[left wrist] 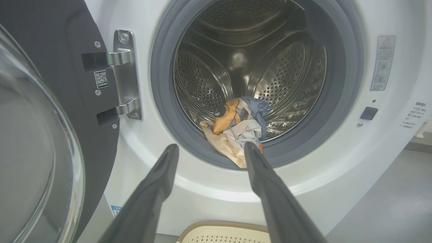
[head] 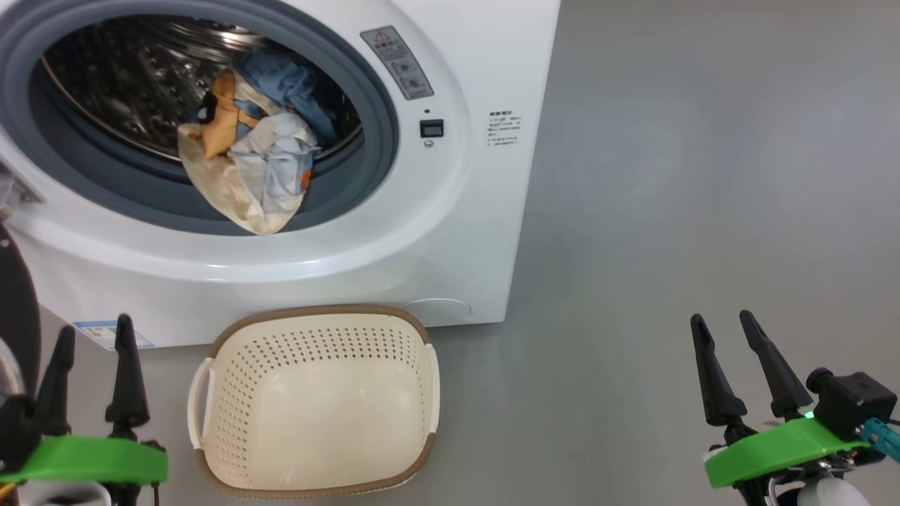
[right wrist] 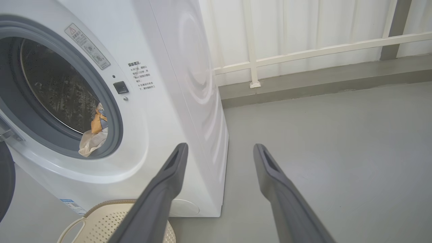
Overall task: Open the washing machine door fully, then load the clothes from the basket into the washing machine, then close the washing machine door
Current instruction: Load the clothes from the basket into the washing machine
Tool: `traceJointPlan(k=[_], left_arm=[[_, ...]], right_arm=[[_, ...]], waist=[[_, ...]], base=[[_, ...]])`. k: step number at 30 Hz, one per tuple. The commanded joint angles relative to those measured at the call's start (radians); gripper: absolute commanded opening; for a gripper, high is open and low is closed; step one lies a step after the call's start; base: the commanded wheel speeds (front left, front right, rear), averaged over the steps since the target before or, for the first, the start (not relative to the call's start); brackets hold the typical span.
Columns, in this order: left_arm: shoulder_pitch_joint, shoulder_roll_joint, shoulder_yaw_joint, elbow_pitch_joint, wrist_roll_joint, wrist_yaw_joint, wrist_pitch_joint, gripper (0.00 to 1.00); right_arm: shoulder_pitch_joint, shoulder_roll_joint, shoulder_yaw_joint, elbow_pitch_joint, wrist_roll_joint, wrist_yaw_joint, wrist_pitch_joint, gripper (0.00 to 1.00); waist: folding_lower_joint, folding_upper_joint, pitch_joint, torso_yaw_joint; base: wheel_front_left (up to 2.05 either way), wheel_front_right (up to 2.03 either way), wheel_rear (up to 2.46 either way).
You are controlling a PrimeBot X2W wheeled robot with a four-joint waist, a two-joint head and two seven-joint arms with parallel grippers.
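The washing machine (head: 436, 232) stands with its round mouth uncovered. The washing machine door (left wrist: 33, 135) is swung out to the left on its hinge, and its dark edge (head: 14, 302) shows in the head view. The clothes (head: 246, 154), blue, orange and cream, lie bunched at the drum's front, and the cream piece droops over the grey ring (left wrist: 236, 128). On the floor below the mouth sits the basket (head: 316, 313), with nothing in it. My left gripper (head: 96, 327) is open beside the basket's left handle. My right gripper (head: 721, 318) is open over bare floor, far right.
Grey floor (head: 703, 176) stretches to the machine's right. A white railing and wall (right wrist: 253, 60) stand behind it. The door's metal hinge (left wrist: 125, 74) sits left of the drum. The open door stands close to my left arm.
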Motion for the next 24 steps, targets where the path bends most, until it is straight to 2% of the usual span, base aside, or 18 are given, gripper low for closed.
traceJointPlan(k=[1,12,24], left_arm=[[0.008,0.032,0.038,-0.037,0.008,0.001,-0.005,1.0],[0.122,0.032,0.06,-0.113,0.001,0.001,-0.005,1.0],[0.132,0.033,0.065,-0.135,0.012,0.001,-0.005,1.0]], right_arm=[[0.009,-0.016,0.011,-0.023,0.001,0.006,-0.008,1.0],[0.037,-0.026,-0.008,-0.027,-0.001,0.006,-0.008,1.0],[0.036,-0.024,-0.007,-0.031,-0.001,0.006,-0.008,1.0]], waist=[[0.0,0.0,-0.015,0.011],[0.0,0.0,-0.034,0.023],[0.0,0.0,-0.026,0.022]], base=[[0.0,0.0,0.0],[0.0,0.0,0.0],[0.0,0.0,0.0]])
